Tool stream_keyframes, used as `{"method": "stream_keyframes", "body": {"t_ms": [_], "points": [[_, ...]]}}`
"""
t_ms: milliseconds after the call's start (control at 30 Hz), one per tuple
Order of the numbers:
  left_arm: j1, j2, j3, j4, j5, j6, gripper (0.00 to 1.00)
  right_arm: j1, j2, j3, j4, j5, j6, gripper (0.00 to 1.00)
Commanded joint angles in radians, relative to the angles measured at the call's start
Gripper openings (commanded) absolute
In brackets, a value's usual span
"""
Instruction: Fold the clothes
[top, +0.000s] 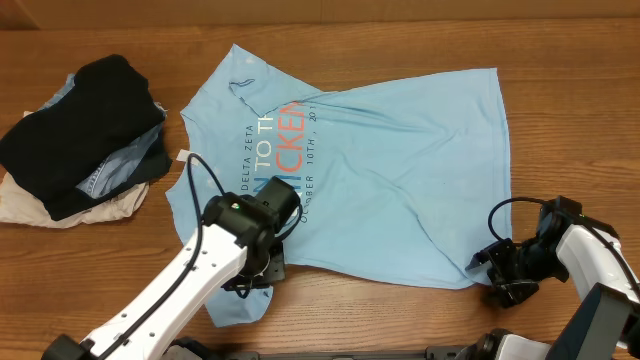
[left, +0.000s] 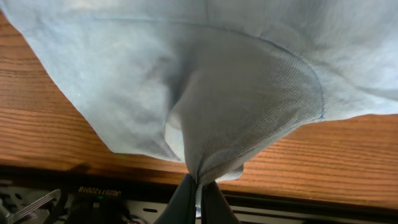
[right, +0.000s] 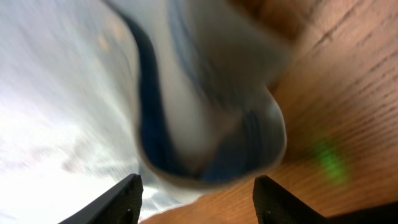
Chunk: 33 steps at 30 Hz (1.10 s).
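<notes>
The left gripper (left: 199, 194) pinches the blue T-shirt (top: 400, 170) edge tight. The right gripper (right: 198, 196) is spread wide, with the shirt corner just ahead. It should grab that before both lift.

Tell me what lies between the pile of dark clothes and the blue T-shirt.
Only a narrow strip of bare wooden table separates the pile of clothes from the light-blue T-shirt. The overhead view shows it; the wrist views do not.

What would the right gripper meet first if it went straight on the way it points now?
Most likely the bunched corner of the light blue T-shirt, right ahead of the open right gripper. The wrist view is blurred, so depth is unsure, but cloth seems nearer than the table.
</notes>
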<state>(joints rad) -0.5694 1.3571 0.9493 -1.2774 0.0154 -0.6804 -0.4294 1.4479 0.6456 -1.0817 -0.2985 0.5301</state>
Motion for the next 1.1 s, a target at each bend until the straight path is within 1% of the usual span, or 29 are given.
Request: {"method": "stream_keyframes", "body": {"t_ms": [0, 67, 167, 233, 267, 333, 367, 400, 433, 467, 533, 667, 733, 767, 800, 833, 967, 1067], "points": [[0.03, -0.059, 0.019, -0.003, -0.039, 0.005, 0.04, 0.002, -0.014, -0.036, 0.045, 0.058, 0.046, 0.58], [0.033, -0.071, 0.02, -0.005, -0.043, 0.005, 0.04, 0.002, -0.014, -0.046, 0.063, 0.124, 0.074, 0.58], [0.032, -0.076, 0.02, -0.006, -0.042, 0.006, 0.04, 0.002, -0.013, -0.046, 0.082, 0.146, 0.078, 0.58], [0.032, -0.076, 0.02, -0.006, -0.042, 0.008, 0.04, 0.002, -0.013, -0.046, 0.088, 0.157, 0.112, 0.53], [0.032, -0.076, 0.02, -0.006, -0.042, 0.008, 0.04, 0.002, -0.013, -0.046, 0.104, 0.161, 0.129, 0.47], [0.032, -0.076, 0.02, -0.006, -0.042, 0.009, 0.04, 0.001, -0.013, -0.041, 0.135, 0.167, 0.14, 0.4], [0.032, -0.076, 0.02, -0.006, -0.042, 0.015, 0.04, 0.001, -0.013, -0.035, 0.141, 0.176, 0.142, 0.34], [0.032, -0.076, 0.02, -0.007, -0.041, 0.016, 0.04, 0.001, -0.013, -0.027, 0.142, 0.19, 0.144, 0.23], [0.032, -0.076, 0.02, -0.008, -0.041, 0.016, 0.04, 0.001, -0.014, -0.013, 0.138, 0.209, 0.144, 0.15], [0.032, -0.076, 0.02, -0.01, -0.042, 0.016, 0.04, 0.001, -0.013, 0.005, 0.133, 0.214, 0.143, 0.04], [0.032, -0.076, 0.021, -0.009, -0.042, 0.016, 0.04, 0.001, -0.014, 0.047, 0.106, 0.212, 0.142, 0.04], [0.032, -0.076, 0.039, -0.012, -0.042, 0.031, 0.04, 0.001, -0.014, 0.159, 0.026, 0.212, 0.056, 0.04], [0.032, -0.076, 0.061, -0.012, -0.042, 0.05, 0.04, 0.001, -0.014, 0.21, -0.021, 0.212, 0.032, 0.11], [0.032, -0.076, 0.072, -0.013, -0.043, 0.058, 0.04, 0.003, -0.014, 0.225, -0.034, 0.208, 0.018, 0.11], [0.032, -0.076, 0.088, -0.013, -0.045, 0.068, 0.04, 0.003, -0.014, 0.233, -0.043, 0.208, 0.006, 0.08], [0.032, -0.076, 0.098, -0.012, -0.047, 0.076, 0.04, 0.003, -0.014, 0.234, -0.043, 0.201, -0.011, 0.04], [0.033, -0.076, 0.128, 0.022, -0.072, 0.125, 0.04, 0.003, -0.013, 0.234, -0.008, 0.157, -0.032, 0.04], [0.033, -0.072, 0.128, 0.128, -0.108, 0.201, 0.04, 0.003, -0.013, 0.234, 0.095, 0.06, -0.048, 0.04]]}}
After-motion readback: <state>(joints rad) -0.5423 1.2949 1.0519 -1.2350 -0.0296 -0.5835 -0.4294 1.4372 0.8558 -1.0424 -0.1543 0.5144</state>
